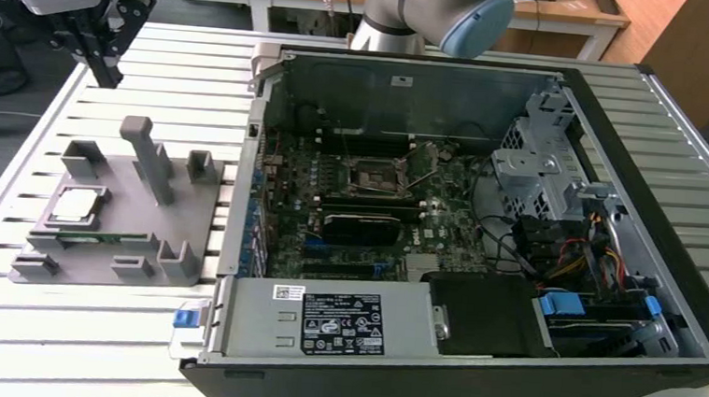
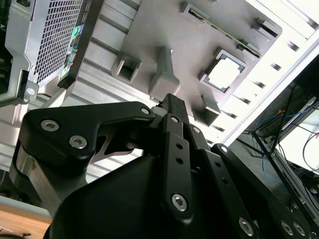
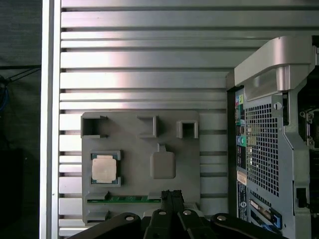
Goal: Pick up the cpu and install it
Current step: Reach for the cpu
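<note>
Cpu (image 1: 80, 204) in grey holder (image 1: 186, 217), pincer (image 1: 108, 78) shut.

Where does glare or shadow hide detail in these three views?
Second wrist view: glare washes the cpu top white, and the claw in front is dark. First wrist view: the table slats shine in bright bands. Exterior view: the computer case interior lies in shade.

Slatted metal surface (image 1: 177, 64) carries grey fixture plate (image 1: 129, 213) — green memory stick (image 3: 132, 199) lying in its edge slot. Beside it, open computer case (image 1: 400, 89) — motherboard socket (image 1: 375, 174) mid-board, power supply (image 1: 321, 320) along one wall.
</note>
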{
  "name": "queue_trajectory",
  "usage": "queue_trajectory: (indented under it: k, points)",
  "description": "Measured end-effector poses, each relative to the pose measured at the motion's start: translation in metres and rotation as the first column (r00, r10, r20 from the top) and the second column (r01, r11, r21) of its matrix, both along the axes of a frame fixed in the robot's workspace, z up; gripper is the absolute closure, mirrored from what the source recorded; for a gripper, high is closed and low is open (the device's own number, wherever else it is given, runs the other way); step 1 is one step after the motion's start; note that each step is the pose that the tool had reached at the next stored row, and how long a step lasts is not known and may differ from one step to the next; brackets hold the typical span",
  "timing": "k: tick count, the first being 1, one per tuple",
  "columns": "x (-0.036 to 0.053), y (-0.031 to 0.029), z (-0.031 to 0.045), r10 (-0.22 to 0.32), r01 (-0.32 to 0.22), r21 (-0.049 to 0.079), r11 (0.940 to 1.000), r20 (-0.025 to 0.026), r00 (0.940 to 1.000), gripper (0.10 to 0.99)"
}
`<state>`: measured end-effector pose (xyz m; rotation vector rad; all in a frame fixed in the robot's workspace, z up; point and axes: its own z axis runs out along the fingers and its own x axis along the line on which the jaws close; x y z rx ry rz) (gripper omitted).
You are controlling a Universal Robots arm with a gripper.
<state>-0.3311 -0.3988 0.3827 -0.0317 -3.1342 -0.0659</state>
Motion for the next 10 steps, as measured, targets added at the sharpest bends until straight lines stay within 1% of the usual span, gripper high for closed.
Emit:
queue_trajectory:
  k: [10]
  points:
    - [-0.0080, 0.0000, -0.0007, 0.000, 0.000, 0.000, 1.0000, -0.0001, 1.0000, 0.980]
